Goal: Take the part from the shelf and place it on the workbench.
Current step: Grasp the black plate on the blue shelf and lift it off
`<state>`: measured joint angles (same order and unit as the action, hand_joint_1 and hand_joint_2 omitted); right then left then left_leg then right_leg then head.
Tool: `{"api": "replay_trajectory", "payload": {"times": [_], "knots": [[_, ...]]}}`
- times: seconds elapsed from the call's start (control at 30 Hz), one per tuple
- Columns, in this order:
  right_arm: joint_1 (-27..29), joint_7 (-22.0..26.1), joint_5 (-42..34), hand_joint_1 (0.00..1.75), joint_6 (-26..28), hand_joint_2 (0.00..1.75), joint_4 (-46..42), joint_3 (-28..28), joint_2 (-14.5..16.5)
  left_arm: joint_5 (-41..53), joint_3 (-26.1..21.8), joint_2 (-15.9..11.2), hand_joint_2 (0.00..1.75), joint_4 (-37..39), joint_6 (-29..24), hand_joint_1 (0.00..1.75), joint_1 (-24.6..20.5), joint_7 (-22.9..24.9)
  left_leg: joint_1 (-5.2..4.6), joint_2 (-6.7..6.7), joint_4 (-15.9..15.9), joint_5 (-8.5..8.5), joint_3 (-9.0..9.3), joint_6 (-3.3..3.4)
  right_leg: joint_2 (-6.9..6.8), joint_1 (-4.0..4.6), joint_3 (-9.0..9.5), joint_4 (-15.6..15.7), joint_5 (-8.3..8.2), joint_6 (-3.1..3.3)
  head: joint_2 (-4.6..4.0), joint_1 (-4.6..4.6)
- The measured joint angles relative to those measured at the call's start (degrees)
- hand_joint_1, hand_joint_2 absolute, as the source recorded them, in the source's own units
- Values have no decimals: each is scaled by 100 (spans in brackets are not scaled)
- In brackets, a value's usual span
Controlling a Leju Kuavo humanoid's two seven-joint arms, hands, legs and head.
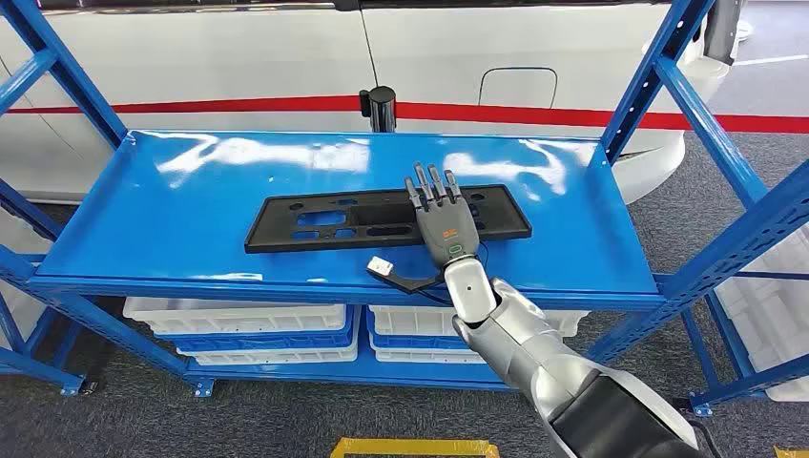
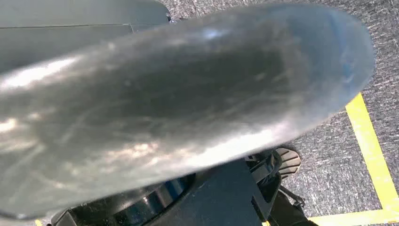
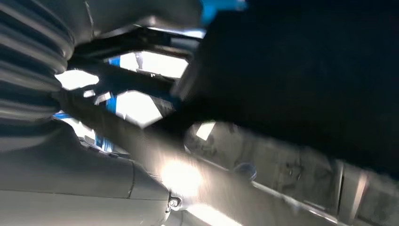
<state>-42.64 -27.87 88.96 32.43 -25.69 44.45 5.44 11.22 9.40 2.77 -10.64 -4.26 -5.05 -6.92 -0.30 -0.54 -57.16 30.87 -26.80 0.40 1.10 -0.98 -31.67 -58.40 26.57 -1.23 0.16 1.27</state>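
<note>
One part [image 1: 382, 218] on record: a long, flat black panel with several cut-outs, lying on the blue shelf [image 1: 172, 205], its length running left to right, slightly right of the shelf's middle. We note it sits nearer the front edge than the back, with its left end a little closer to us than its right.

Right hand [image 1: 441, 218]: reached in over the front edge of the shelf, palm down, fingers extended and slightly apart, laid over the right part of the panel. From the head view we judge the fingers to rest on or just above the panel; the right wrist view is dark and blurred, so we cannot tell whether anything is gripped.

A small white camera [image 1: 381, 266] on a dark bracket is fixed to the right wrist, just near of the panel.

Room: broad bare blue surface to the left of the panel and behind it; a narrower bare band at the right end. Blue uprights [image 1: 634, 91] stand at the corners. The front edge is crossed by the right arm.

Below: white bins [image 1: 238, 320] on the lower level. Behind: a white vehicle behind a red barrier belt.
</note>
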Motion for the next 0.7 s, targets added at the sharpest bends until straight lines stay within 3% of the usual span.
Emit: {"api": "replay_trajectory", "payload": {"times": [0.5, 0.7], "knots": [[-96, 455, 0, 170, -306, 175, 121, -6, 30, 73, 0, 26, 0, -5, -46, 0, -12, -52, 0, 4, 1, 0, 23, 0, 2, 1, 22, 0, 0, 0, 0, 1], [-125, 472, 0, 166, -191, 175, 132, 178, 23, 133, 0, 31, 0, -7, -52, 0, -12, -105, 0, 9, 1, 1, 27, 0, 10, 1, 23, 0, 0, 0, 0, 1]]}}
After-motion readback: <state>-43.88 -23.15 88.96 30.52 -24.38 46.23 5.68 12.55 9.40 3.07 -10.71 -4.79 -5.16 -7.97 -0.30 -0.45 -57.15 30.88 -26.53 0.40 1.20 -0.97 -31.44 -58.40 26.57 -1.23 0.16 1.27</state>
